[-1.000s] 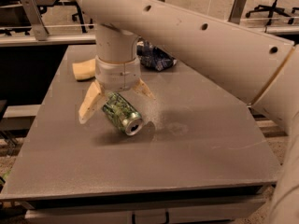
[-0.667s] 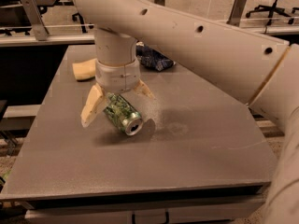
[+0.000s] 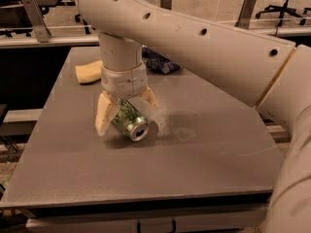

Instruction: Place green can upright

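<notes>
Plainly, the gripper (image 3: 126, 115) hangs straight down from the arm, just in front of the yellow sponge (image 3: 88, 72) on the camera side, low over the table (image 3: 204, 174). Its two pale fingers (image 3: 103, 114) are closing onto the green can (image 3: 133, 125), one on each side of the body.

- Can: in front of the sponge, between the fingers, tilted on its side. Silver end faces the camera and a little downward. I cannot tell whether the rim touches the tabletop.
- Handling, as a guess: thin aluminium, light, probably empty. The wall dents under a hard squeeze. The smooth, round body can roll or twist in a two-point pinch.
- Hold: across the middle of the body, with moderate pressure. The rims are stiffer but give less purchase.
- Righting needs the wrist turned until the base faces down.
- Blue bag (image 3: 160, 62): to the right of the sponge, well behind the can, no hindrance.
</notes>
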